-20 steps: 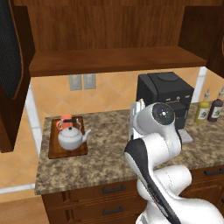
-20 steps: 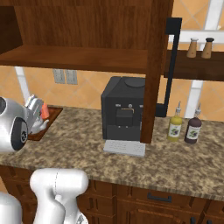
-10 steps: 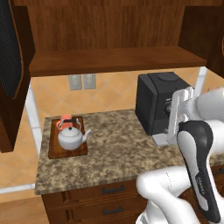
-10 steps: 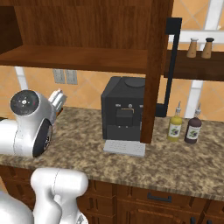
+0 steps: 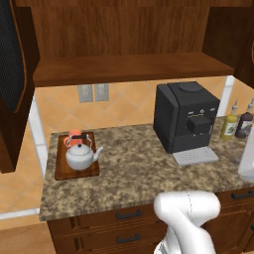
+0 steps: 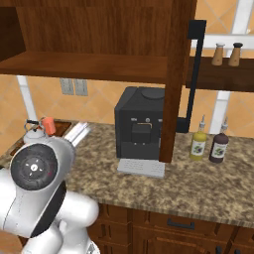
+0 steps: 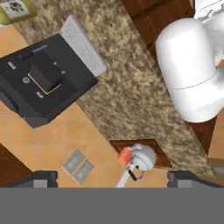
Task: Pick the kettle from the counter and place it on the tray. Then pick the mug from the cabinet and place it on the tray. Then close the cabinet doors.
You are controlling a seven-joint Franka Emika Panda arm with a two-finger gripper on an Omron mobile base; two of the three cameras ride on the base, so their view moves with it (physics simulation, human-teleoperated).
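Speckled brown-tan granite counter [image 5: 139, 158] nearest, over dark wood drawers w/ black handles. Toward its left end, flat reddish-brown tray [image 5: 62, 168] w/ raised rim, close to the tiled wall. On it, squat silver-grey kettle [image 5: 80, 155]: rounded body, short spout, arched handle. Just behind, touching or nearly so, small orange-red mug [image 5: 75, 137], also within the rim as far as can be told. Both pick-and-place steps look done. Mid counter, boxy matte-black coffee machine [image 5: 186, 116] w/ pale drip plate in front; beyond its right, two bottles [image 6: 208, 144], one yellowish, one dark. Further back, orange tile wall w/ twin grey outlets. Above, dark wood cabinet [image 5: 129, 44], one shelf, bare where visible. Doors open: left door [image 5: 17, 74] w/ black mesh panel swung out, right door [image 6: 178, 79] edge-on w/ vertical black bar handle. Left to do, by the look of it: close both doors. Gripper [image 7: 111, 179] high over counter, looking down on tray; dark tips at the frame bottom set well apart, so jaws spread, pinching nothing.
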